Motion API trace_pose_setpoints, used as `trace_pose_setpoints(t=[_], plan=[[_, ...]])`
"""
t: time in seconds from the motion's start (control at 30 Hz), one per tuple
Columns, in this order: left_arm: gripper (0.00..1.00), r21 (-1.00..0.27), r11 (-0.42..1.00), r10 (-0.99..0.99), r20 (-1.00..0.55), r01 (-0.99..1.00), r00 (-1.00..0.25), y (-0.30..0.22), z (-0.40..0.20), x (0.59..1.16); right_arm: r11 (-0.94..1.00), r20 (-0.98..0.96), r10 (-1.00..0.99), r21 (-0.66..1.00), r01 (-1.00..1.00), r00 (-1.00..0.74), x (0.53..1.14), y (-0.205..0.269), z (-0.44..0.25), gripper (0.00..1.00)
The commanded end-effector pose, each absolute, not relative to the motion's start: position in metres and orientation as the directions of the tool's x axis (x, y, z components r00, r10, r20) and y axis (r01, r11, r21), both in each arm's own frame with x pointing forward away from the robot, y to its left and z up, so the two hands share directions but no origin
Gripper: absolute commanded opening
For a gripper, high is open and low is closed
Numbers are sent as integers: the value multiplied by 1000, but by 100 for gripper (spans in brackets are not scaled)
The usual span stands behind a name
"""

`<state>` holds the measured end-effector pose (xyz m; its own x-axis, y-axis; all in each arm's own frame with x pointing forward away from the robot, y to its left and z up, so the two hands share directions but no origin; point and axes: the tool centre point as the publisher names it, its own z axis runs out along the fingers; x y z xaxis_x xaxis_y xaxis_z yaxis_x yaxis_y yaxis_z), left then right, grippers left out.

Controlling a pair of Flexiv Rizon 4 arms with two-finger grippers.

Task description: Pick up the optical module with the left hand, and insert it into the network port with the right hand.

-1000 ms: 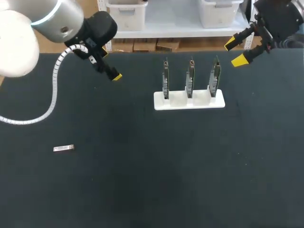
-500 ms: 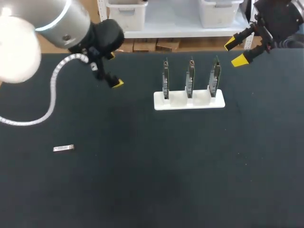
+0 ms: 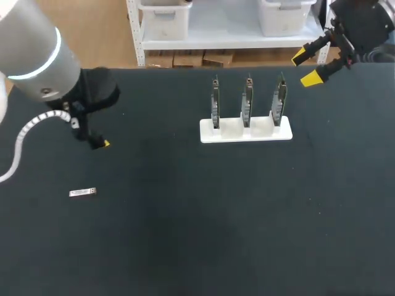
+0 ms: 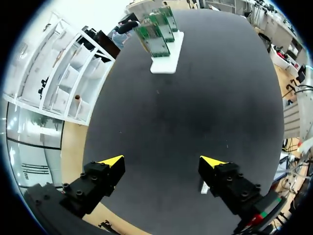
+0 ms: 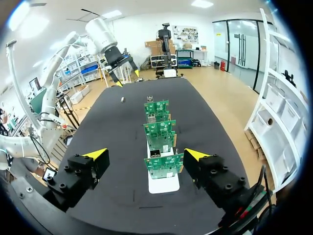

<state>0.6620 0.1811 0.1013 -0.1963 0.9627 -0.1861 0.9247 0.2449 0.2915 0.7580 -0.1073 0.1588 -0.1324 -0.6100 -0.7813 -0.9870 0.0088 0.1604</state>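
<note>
Even, bright indoor light falls from overhead. The matte black tabletop [image 3: 197, 234] soaks it up and shows almost no shadows (only a faint grey sheen in the left wrist view). The silver shell of the left arm [image 3: 31, 55] glares pale along its upper side. The white stand [image 3: 245, 131] shows brightly against the dark.

The head camera sits high behind the robot and looks steeply down over the whole black table [image 3: 247, 216]. The left wrist camera hangs above the table's left part, facing across it toward the far white stand of three upright green circuit boards [image 4: 165, 58]. The right wrist camera sits close behind that stand, sighting along the board row. All three views share the stand.
</note>
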Motion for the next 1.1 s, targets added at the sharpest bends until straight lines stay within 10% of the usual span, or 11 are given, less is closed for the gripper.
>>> trace_pose_setpoints(t=[0.03, 1.1], plan=[[100, 275, 247, 963, -176, 929, -204, 192, 99, 664, 12, -781, -610, 158, -987, -133, 756, -107, 159, 100], [100, 191, 239, 969, -107, 952, -222, 204, 101, 656, 12, -781, -610, 158, -987, -133, 756, -107, 159, 100]])
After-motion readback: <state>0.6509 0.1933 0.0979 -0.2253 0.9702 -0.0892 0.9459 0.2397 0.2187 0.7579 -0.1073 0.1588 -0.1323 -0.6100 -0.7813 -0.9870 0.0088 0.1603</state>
